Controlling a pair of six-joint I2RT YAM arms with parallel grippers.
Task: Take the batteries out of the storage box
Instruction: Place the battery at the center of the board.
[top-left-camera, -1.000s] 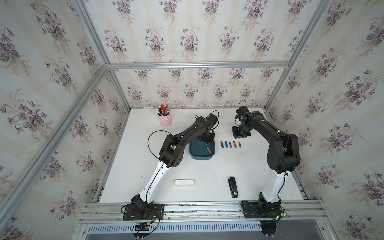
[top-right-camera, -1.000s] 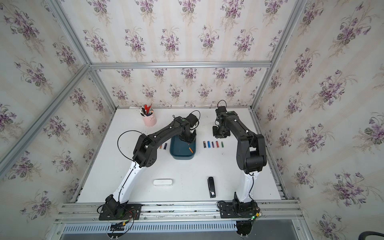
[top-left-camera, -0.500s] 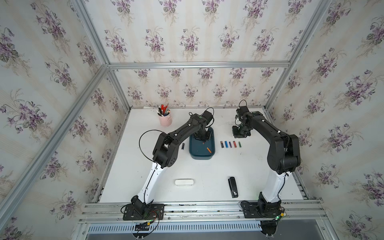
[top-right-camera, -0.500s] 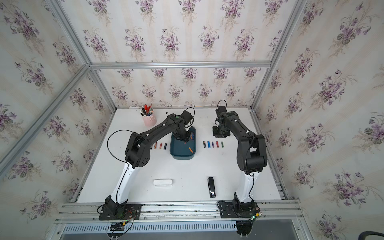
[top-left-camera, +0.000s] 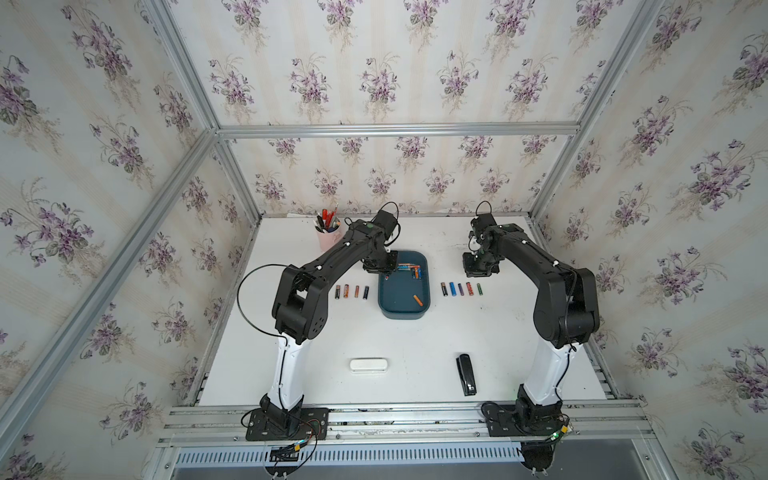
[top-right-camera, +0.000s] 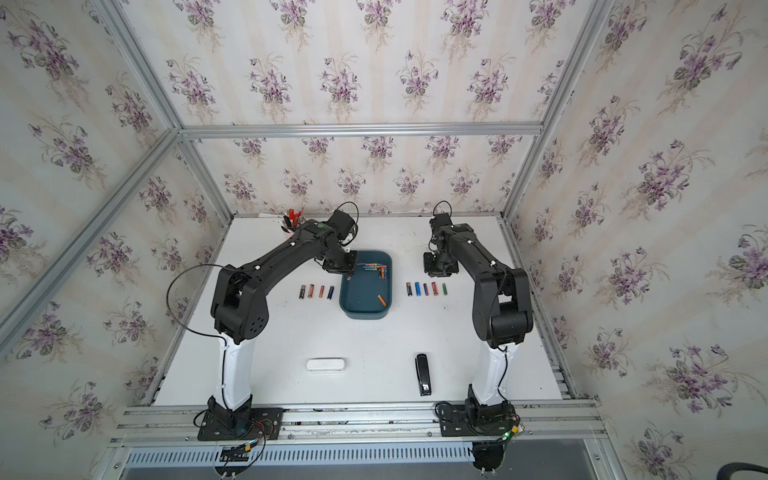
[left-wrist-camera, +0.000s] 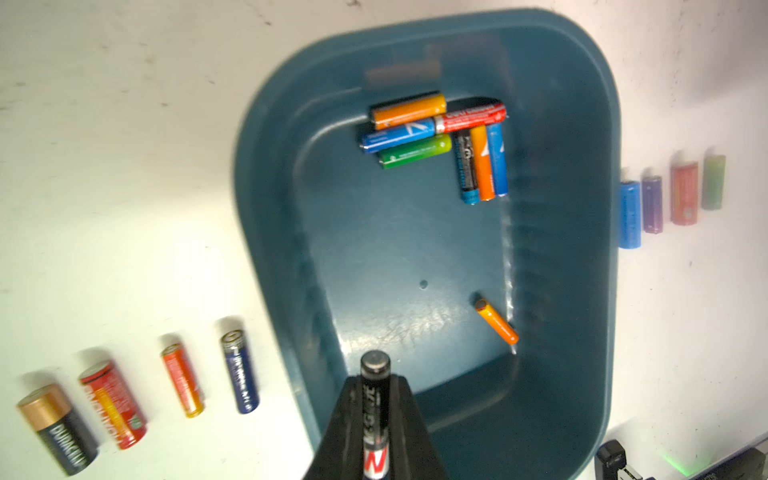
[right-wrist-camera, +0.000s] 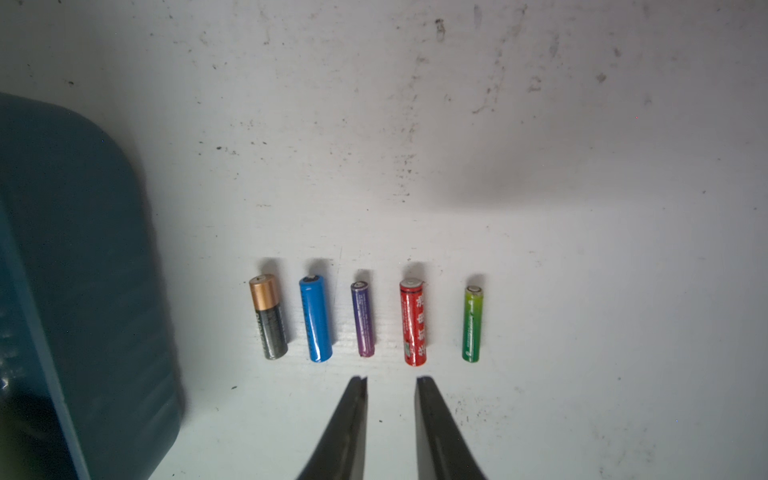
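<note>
White desk (top-left-camera: 415, 345) carries the teal storage box (top-left-camera: 399, 297), centred and toward the far edge. Over the box's far left corner the left claw (left-wrist-camera: 376, 384) is clenched on a black battery (left-wrist-camera: 375, 368), whose long axis runs out along the claw. The right claw (right-wrist-camera: 390, 380) hangs released and empty over the desk, beyond a row of five batteries (top-left-camera: 461, 289) laid right of the box. A row of four batteries (top-left-camera: 351, 292) lies just beside the box's left wall, nearest the left arm (top-left-camera: 332, 257). These four lie lengthwise much like the held one, so setting it down likely means crossing that wall leftward. Seven clustered batteries (left-wrist-camera: 436, 137) toward the far right corner and a lone orange battery (left-wrist-camera: 496, 322) by the right wall are not yet out.
</note>
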